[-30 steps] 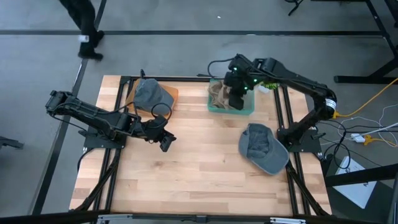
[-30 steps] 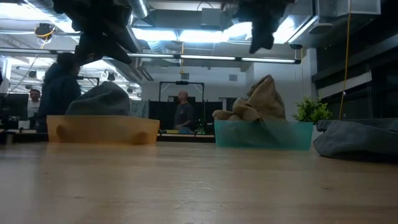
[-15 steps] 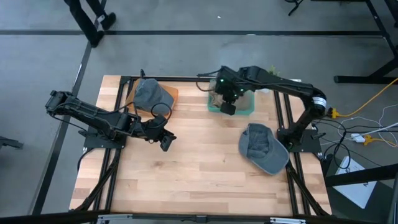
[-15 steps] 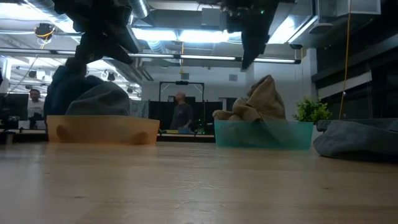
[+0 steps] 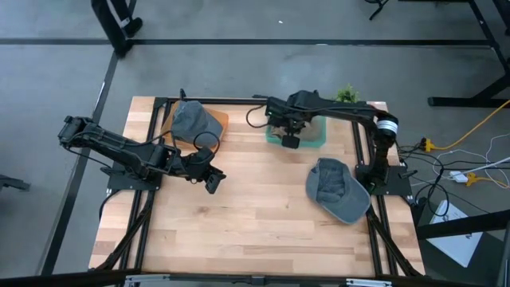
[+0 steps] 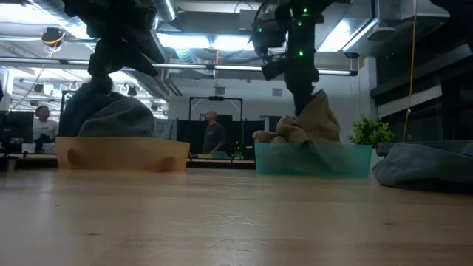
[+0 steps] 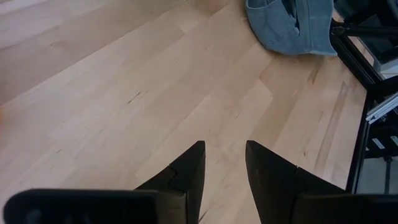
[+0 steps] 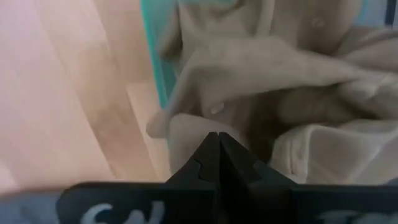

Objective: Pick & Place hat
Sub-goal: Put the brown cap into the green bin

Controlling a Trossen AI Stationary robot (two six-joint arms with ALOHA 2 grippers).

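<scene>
A tan hat (image 6: 314,118) lies heaped in a teal bin (image 6: 314,161) at the table's far side. My right gripper (image 5: 289,141) is shut and hangs over the bin's near left corner. Its tips (image 8: 214,135) point down at the tan hat (image 8: 280,62). A grey hat (image 5: 339,191) lies flat on the table near the right edge. Another grey hat (image 5: 191,121) sits in an orange bin (image 5: 219,119) at the far left. My left gripper (image 5: 212,183) waits open above bare wood at the left middle, with its fingers (image 7: 225,162) slightly apart. My right gripper comes at the tan hat from above with its fingers shut, at the cloth near the bin's left wall (image 8: 152,50). No cloth shows between the fingers. I cannot tell whether the tips touch the hat.
A small green plant (image 6: 369,131) stands beyond the teal bin at the far right corner. Black rails run along the table's left and right sides. Bare wood fills the middle and near half of the table. People stand in the room behind.
My right gripper has moved from over the middle of the teal bin toward its near left corner and has come down toward the tan hat. The right arm's forearm has swung left and toward the table's near side. A person beyond the far left corner has moved a little.
</scene>
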